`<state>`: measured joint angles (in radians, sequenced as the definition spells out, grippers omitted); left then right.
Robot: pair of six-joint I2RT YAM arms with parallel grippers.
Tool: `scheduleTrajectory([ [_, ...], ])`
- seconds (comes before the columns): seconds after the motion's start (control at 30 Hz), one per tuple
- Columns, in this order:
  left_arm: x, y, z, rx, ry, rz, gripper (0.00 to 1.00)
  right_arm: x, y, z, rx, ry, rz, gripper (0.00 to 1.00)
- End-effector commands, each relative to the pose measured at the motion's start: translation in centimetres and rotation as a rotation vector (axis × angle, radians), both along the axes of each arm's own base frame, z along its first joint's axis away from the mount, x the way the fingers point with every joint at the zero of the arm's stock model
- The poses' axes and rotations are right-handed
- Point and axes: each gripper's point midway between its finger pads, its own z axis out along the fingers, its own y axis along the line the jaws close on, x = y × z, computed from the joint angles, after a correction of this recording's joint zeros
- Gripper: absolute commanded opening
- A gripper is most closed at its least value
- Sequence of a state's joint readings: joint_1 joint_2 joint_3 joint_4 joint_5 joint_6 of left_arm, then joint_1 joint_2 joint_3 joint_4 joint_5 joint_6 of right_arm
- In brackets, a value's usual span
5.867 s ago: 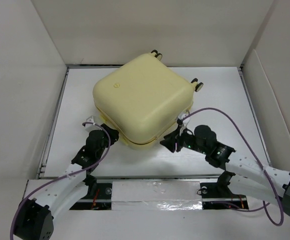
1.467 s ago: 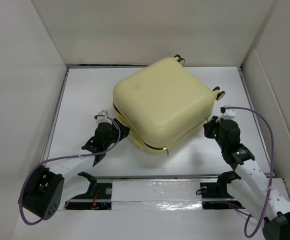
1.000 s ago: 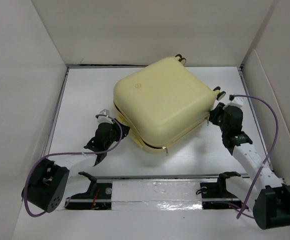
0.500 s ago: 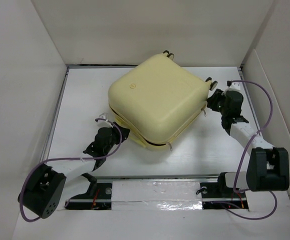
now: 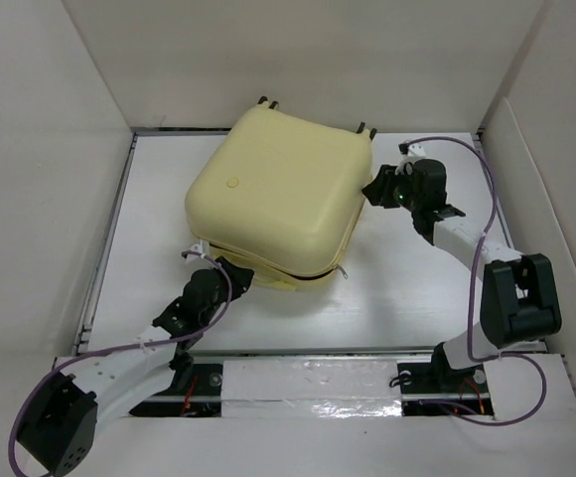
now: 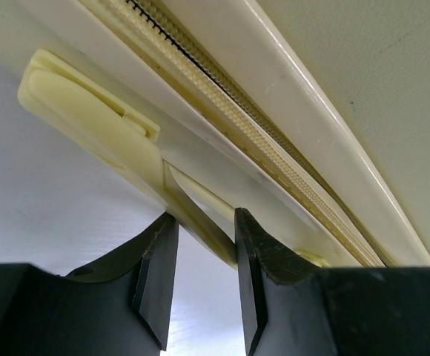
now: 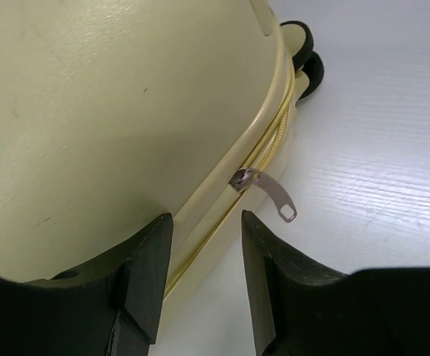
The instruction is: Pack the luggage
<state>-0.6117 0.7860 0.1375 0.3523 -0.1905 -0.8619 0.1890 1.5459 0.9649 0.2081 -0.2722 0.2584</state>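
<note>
Nearest, the left claw [image 5: 230, 280] sits at the near-left edge of the luggage [image 5: 273, 194]. In the left wrist view its fingers [image 6: 156, 282] stand a little apart on either side of a thin pale strip [image 6: 196, 199] on the shell's side. Whether they pinch it I cannot tell. The one luggage lies flat and closed but not fully zipped in the middle of the white desk [image 5: 407, 288], lid up. On the lid is one small round embossed mark [image 5: 231, 183], too small to read. Two metal zip pulls show: one [image 5: 340, 275] at the near corner, the other [image 7: 267, 194] on the right side, just ahead of the right claw [image 7: 204, 222]. That claw's fingers gape with the zip seam between them, gripping nothing. Two wheel pairs [image 5: 265, 101] poke out at the far edge. Two purple cables [image 5: 485, 229] loop over the arms, and white walls [image 5: 60, 149] box the desk in.
</note>
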Motion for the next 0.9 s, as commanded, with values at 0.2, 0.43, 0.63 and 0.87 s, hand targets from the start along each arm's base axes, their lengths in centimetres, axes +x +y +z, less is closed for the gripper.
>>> scheduleTrajectory([
  [0.2, -1.2, -2.0, 2.9, -0.001, -0.069, -0.133, 0.0, -7.5, 0.0, 4.3, 0.018, -0.127, 0.06, 0.52],
  [0.43, -2.3, -2.7, 4.3, -0.017, -0.087, -0.158, 0.0, -18.0, 5.4, 1.5, 0.015, -0.126, 0.359, 0.0],
  [0.63, -2.7, -2.0, 3.8, 0.054, -0.046, -0.148, 0.32, -23.2, 8.4, -0.2, 0.108, -0.115, 0.542, 0.48],
  [0.87, -2.3, -0.6, 7.3, 0.069, -0.122, -0.098, 0.42, -22.9, 8.9, -1.2, 0.13, -0.102, 0.564, 0.53],
])
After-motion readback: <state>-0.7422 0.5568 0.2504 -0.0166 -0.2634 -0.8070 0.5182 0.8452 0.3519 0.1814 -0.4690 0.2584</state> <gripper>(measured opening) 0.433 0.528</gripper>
